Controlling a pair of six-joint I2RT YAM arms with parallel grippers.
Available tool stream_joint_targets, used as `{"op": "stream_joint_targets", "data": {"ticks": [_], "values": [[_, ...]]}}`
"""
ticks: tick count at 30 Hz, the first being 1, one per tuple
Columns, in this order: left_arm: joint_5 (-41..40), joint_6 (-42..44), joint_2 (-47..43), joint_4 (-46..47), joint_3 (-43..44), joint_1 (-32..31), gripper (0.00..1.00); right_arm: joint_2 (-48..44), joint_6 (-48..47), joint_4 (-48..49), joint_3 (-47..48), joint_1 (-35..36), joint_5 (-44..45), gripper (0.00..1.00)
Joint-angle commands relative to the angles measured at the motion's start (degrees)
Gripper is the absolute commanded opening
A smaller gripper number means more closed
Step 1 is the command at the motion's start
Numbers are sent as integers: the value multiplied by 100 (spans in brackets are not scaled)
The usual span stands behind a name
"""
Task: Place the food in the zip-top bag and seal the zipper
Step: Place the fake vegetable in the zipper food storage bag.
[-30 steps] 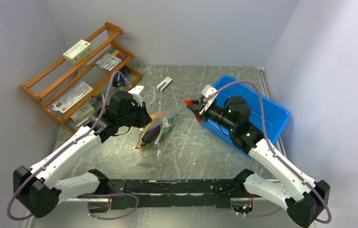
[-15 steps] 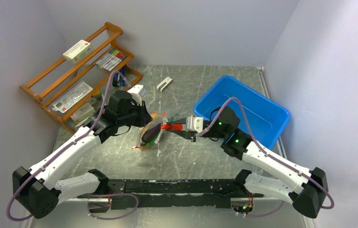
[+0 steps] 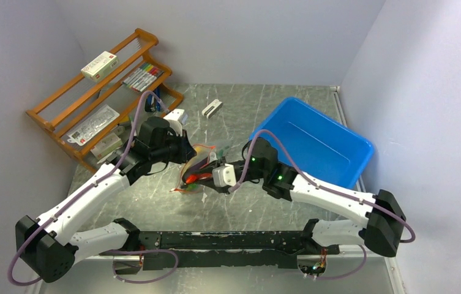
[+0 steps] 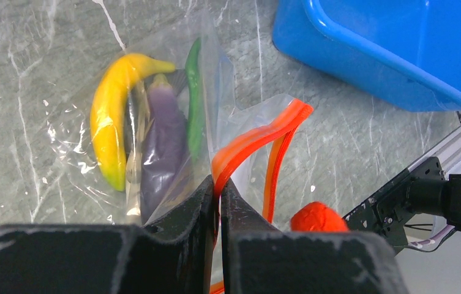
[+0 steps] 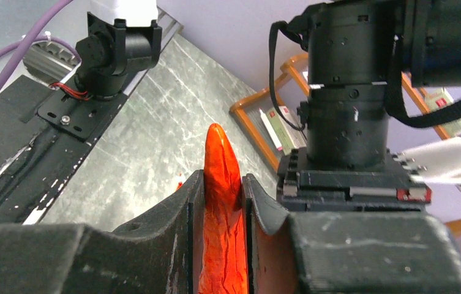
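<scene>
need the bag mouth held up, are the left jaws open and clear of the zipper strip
No, the left jaws are pinched shut on the red-orange zipper, as the left wrist view shows.

The top camera hangs high behind the left arm (image 3: pixel 87 202) and right arm (image 3: pixel 332 196) and looks down on the whole table (image 3: pixel 240 122) from far off. The left wrist camera sits very near, peeking past its own fingers (image 4: pixel 185 233) at the zip-top bag (image 4: pixel 154 122), with the blue bin (image 4: pixel 350 67) at 2 o'clock. The right wrist camera looks along its fingers (image 5: pixel 172 233) at the chili (image 5: pixel 221 184), with the left arm at 2 o'clock. All three see the chili.
</scene>
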Motion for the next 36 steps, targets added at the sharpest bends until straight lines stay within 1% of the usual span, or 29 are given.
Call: {"op": "stream_joint_targets", "data": {"ticks": [1,5,8,12,17,22,28,32,36], "values": [[130,-69,-157,306,6,32,7,350,-494,99,367,169,-178,10],[188,-78,-127,274,40,32,7,711,-699,397,409,232,-143,10],[196,-87,-152,282,7,32,7,1034,-1073,283,496,232,-133,11],[111,-84,-182,201,-23,33,7,1370,-1554,108,611,239,90,13],[182,-26,-203,155,-47,31,7,1585,-1942,-194,705,237,612,14],[146,-5,-277,122,-47,36,7,1807,-2408,-883,910,231,1228,15],[2,-17,-304,84,-31,36,7,1791,-2481,-916,789,231,1777,19],[-19,6,-289,65,-24,31,7,1750,-2540,-895,602,231,2296,21],[-40,44,-269,9,-17,31,7,1761,-2632,-1066,587,232,2642,23]]}}
